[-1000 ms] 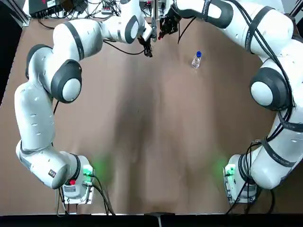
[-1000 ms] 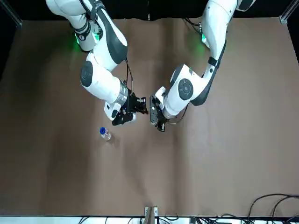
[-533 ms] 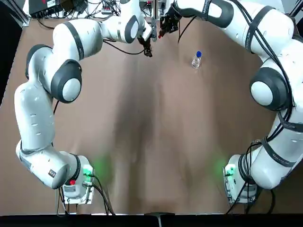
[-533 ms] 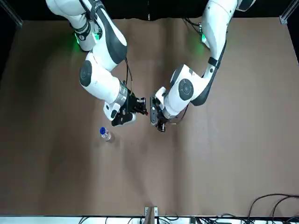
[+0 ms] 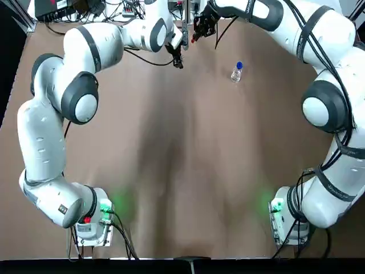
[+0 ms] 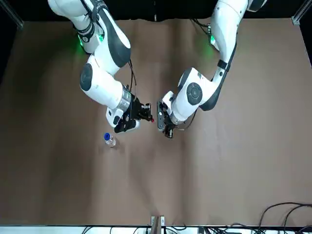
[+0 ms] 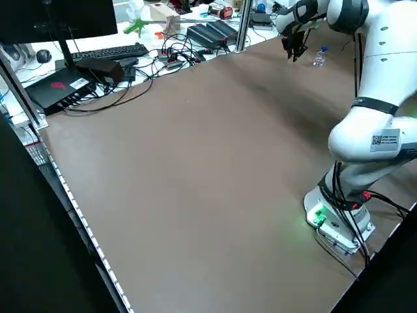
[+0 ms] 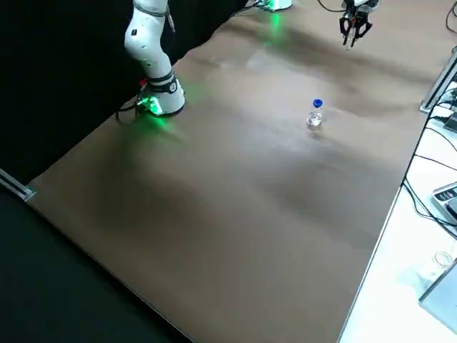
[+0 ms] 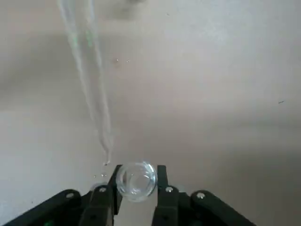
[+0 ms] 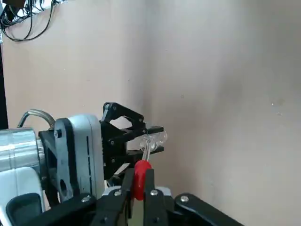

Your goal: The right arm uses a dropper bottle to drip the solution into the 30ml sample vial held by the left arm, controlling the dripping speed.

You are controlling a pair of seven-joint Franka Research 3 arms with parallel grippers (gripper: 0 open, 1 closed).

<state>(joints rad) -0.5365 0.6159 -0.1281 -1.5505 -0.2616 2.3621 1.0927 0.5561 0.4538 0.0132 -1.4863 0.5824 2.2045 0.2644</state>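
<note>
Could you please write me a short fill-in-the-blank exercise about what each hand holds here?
1. The left hand grips the clear sample ____.
2. The right hand holds a dropper with a ____ bulb.
3. The bottle standing alone on the table has a ____ collar.

Missing words: vial; red; blue

Robotics lab bench: two white arms bolted to a brown-covered table, status lights glowing green at the bases. Keyboard, monitor, black electronics boxes and loose cables are seen crowded along the table's far edge
</note>
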